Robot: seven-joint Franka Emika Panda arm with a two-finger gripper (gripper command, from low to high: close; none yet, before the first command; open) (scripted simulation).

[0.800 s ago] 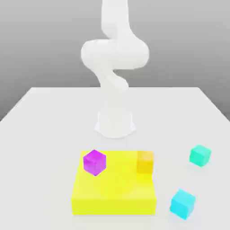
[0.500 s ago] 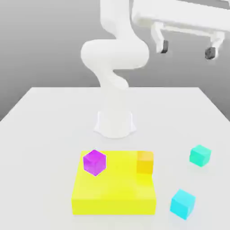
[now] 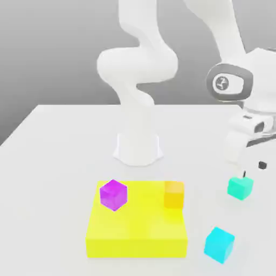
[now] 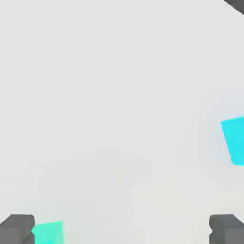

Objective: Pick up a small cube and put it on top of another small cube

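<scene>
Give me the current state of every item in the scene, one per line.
Gripper: open, empty, just above the teal cube.
Teal cube: resting on the table, not gripped.
Light cyan cube: on the table, nothing stacked on it.
Purple cube: sitting on the yellow slab.
Orange cube: sitting on the yellow slab.
Yellow slab: flat on the table.

A white table (image 3: 59, 161) carries everything in the scene, its far edge meeting a plain grey backdrop. A flat, bright yellow block (image 3: 137, 229) lies toward the near edge, a little to the exterior view's left of centre. Two small cubes stand on top of it, both at its far side. The magenta cube (image 3: 114, 194) sits at the far left corner, turned so one vertical edge faces the camera. The orange cube (image 3: 174, 194) sits at the far right corner, squarer to the block's edges. The two are well apart.
</scene>
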